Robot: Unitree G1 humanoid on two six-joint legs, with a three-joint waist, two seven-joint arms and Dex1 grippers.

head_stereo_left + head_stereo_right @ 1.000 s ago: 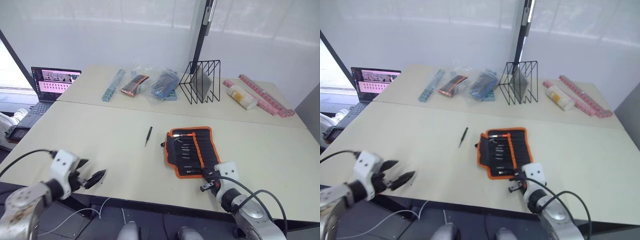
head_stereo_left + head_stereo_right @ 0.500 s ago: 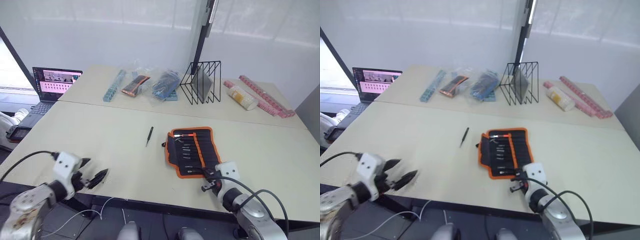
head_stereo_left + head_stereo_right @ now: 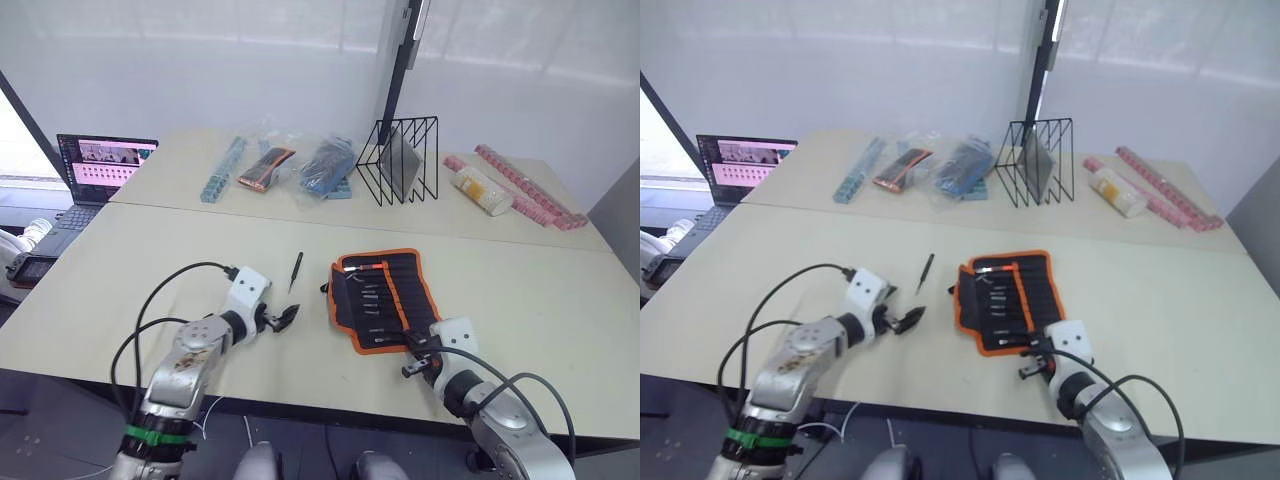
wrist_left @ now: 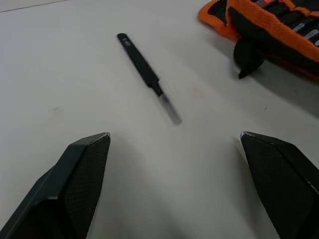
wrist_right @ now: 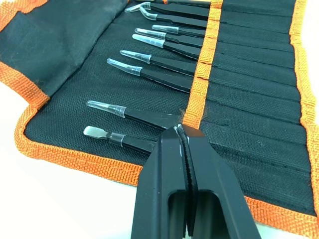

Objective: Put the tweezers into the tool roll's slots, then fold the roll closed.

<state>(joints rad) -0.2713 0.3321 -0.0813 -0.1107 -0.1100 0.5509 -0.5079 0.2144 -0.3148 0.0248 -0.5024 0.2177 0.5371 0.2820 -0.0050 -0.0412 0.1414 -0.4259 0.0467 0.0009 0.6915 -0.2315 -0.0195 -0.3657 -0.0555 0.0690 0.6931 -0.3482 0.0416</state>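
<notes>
Black fabric with orange trim, the roll lies unfolded on the table, and most tweezers sit in its slots. One tweezer lies loose just ahead of the left hand, between that hand and the roll. The right hand rests at the roll's near edge.

From the left wrist, the left hand's fingers are spread wide and empty, with the loose tweezer lying on the table ahead between them and the roll's corner further off.

From the right wrist, the right hand is clenched on nothing, its tip over the roll beside the seated tweezers.

I judge the filling nearly done: one tweezer to pick up and slot, then the fold.
</notes>
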